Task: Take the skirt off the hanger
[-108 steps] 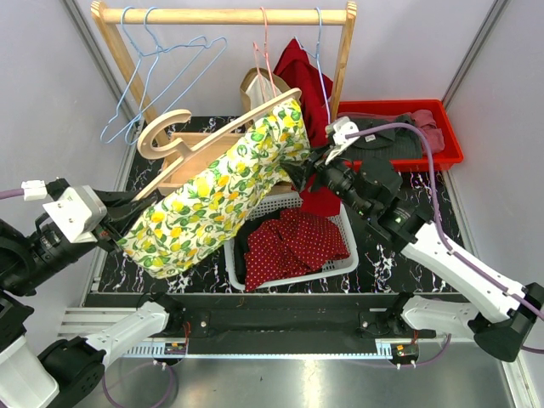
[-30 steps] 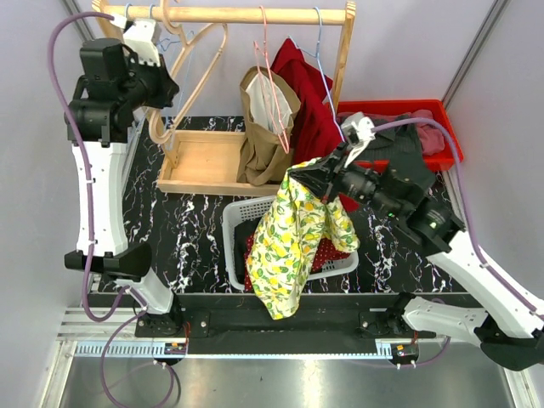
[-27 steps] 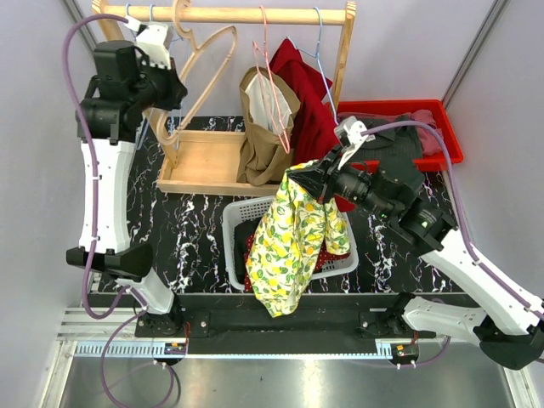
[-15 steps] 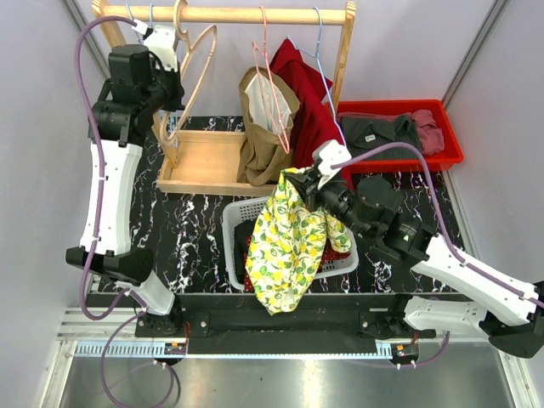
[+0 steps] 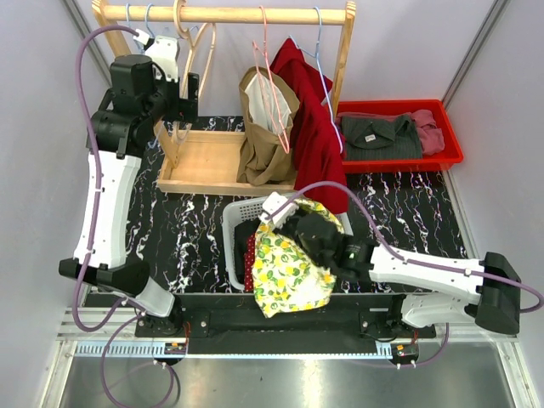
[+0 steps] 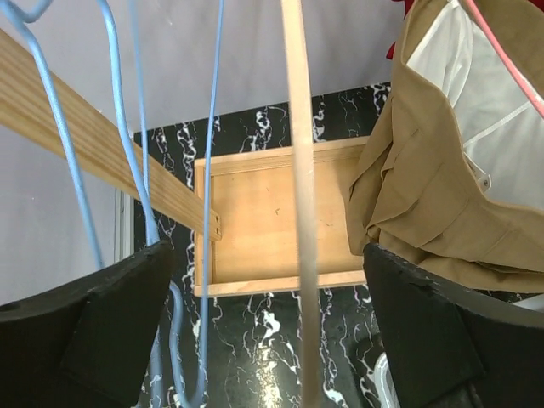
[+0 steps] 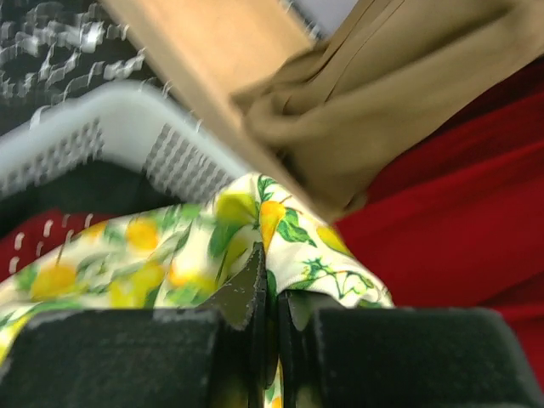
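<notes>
Currently the right gripper [image 5: 287, 226] sits low over the white basket [image 5: 231, 223], its two fingers pressed together on a fold of the lemon-print skirt [image 5: 291, 270]. The right wrist view confirms the clamp: the fingers [image 7: 242, 297] meet with the fabric pinched between them. The skirt is free of the wooden hanger [image 5: 206, 47]; it is bunched over the near half of the basket and drapes down across the near rim. A red spotted cloth [image 5: 249, 257] shows inside the basket, under the skirt's left edge.

Behind the basket and to its left, the hanger is hooked on the wooden rail [image 5: 255, 14]. The left gripper [image 5: 189, 89] is raised beside it with fingers spread wide apart; in the left wrist view the hanger's bar [image 6: 297, 170] passes between them without touching either finger. A tan garment [image 5: 263, 127] and a red garment [image 5: 316, 127] hang from the rail directly behind the basket
</notes>
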Motion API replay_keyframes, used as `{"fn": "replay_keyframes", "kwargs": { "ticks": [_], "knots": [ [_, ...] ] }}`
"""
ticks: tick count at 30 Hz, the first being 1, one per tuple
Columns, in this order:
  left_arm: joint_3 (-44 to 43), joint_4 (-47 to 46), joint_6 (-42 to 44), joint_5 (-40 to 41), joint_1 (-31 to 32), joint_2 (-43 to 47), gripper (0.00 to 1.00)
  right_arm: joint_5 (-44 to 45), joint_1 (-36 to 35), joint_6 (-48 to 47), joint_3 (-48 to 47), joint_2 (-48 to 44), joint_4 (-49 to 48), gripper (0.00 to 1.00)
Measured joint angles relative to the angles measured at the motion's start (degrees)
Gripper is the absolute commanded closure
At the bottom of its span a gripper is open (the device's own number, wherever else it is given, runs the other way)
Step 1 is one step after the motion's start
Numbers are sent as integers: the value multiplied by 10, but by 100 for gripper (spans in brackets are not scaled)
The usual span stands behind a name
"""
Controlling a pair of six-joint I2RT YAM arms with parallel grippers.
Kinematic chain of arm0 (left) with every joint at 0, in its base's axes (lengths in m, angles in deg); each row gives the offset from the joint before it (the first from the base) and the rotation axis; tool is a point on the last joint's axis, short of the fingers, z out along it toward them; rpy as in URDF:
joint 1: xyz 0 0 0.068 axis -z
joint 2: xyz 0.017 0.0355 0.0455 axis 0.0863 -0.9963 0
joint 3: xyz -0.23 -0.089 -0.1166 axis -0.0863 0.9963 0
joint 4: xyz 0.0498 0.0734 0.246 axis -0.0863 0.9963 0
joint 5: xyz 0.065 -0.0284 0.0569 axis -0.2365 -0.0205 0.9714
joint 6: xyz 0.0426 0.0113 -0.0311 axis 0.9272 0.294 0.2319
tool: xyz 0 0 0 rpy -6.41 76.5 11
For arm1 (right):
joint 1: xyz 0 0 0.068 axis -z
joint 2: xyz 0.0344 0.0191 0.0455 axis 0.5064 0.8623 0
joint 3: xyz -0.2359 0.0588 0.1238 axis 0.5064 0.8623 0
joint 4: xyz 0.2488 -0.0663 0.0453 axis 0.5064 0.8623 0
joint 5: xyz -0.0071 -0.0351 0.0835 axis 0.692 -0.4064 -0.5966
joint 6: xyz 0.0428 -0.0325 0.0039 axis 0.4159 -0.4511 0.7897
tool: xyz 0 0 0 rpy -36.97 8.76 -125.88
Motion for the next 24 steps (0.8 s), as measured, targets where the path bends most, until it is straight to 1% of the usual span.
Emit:
{"fn": "replay_keyframes", "kwargs": {
  "ticks": [4,5,8,11,12,14,15,17,19,21,24],
  "knots": [
    [0,0,5,0,0,26,1,3,-16,63,28,0,54,88],
    [0,0,7,-1,1,36,1,-2,-16,90,29,-4,65,85],
    [0,-1,10,-10,1,69,1,-40,-16,176,29,-24,98,80],
    [6,-11,12,-29,1,113,1,-96,-16,250,28,-16,120,75],
    [12,-16,13,-39,1,129,1,-115,-17,275,23,0,133,73],
    [25,-23,13,-56,1,159,1,-153,-17,318,8,51,149,71],
    [31,-27,14,-66,1,176,1,-171,-17,336,3,78,156,67],
    [38,-37,14,-81,1,199,1,-207,-17,369,-2,128,167,64],
    [48,-51,14,-97,1,217,1,-241,-12,399,-5,166,171,62],
    [56,-57,14,-113,1,233,1,-278,-1,422,-8,186,168,60],
    [56,-64,14,-130,1,244,1,-352,35,462,-9,204,148,51]
  ]
}}
